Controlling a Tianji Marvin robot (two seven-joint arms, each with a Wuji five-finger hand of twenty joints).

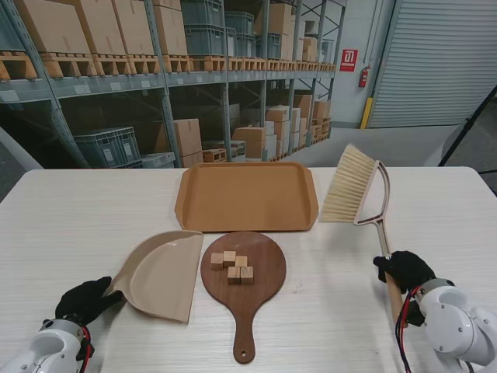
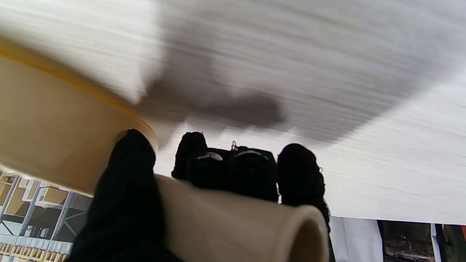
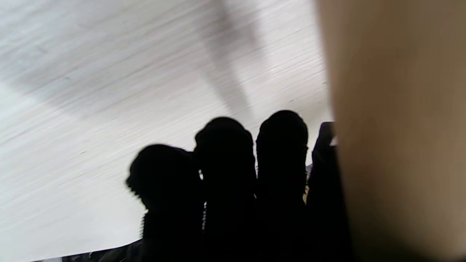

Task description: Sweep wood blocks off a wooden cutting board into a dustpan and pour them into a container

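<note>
Several small wood blocks (image 1: pixel 232 266) lie bunched on the round dark cutting board (image 1: pixel 243 273) at the table's middle. The beige dustpan (image 1: pixel 161 273) rests just left of the board, mouth toward it; my left hand (image 1: pixel 87 300) is shut on its handle (image 2: pixel 233 222), black fingers (image 2: pixel 127 189) wrapped around the tube. My right hand (image 1: pixel 405 270) is shut on the wooden handle (image 3: pixel 397 123) of the brush (image 1: pixel 353 186). Its pale bristle head lies to the right of the brown tray (image 1: pixel 247 196), which sits farther from me than the board.
The white table (image 1: pixel 78 217) reaches to both sides. Warehouse shelving with cardboard boxes and crates stands beyond the far edge. The board's handle (image 1: pixel 245 338) points toward me.
</note>
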